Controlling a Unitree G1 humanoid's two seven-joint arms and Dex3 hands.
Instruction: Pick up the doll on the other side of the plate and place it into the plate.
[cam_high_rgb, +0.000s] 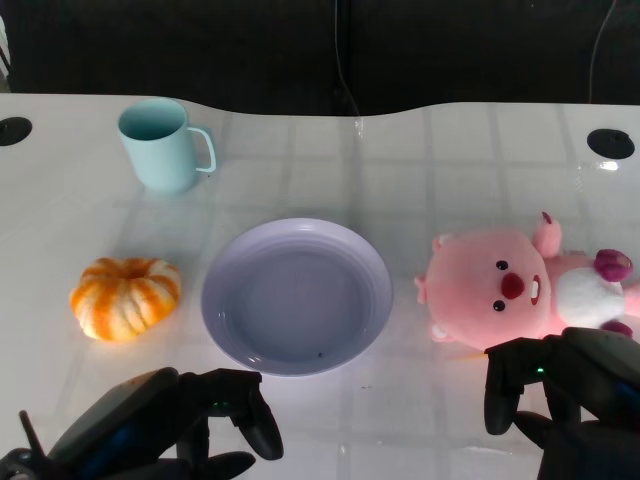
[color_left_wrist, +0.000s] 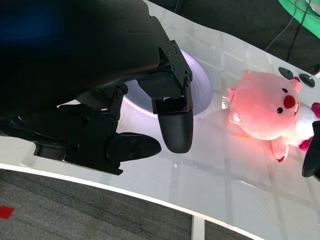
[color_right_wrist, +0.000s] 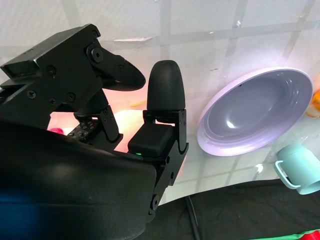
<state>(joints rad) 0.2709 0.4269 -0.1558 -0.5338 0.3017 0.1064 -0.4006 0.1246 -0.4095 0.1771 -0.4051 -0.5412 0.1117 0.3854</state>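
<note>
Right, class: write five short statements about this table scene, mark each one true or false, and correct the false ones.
1. The plate holds nothing. True.
2. The doll lies in the plate. False: it lies on the table beside it.
3. The mug is blue-green. True.
4. The right hand grips the doll. False: it holds nothing, fingers apart, just short of the doll.
5. The pumpkin sits between plate and doll. False: it is on the plate's far side from the doll.

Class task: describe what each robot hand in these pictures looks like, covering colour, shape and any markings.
Both the left robot hand and the right robot hand are matt black, with rounded shells, blocky screwed segments and smooth rounded fingertips. A small green light glows on each. Blue reflections show on the shells.
</note>
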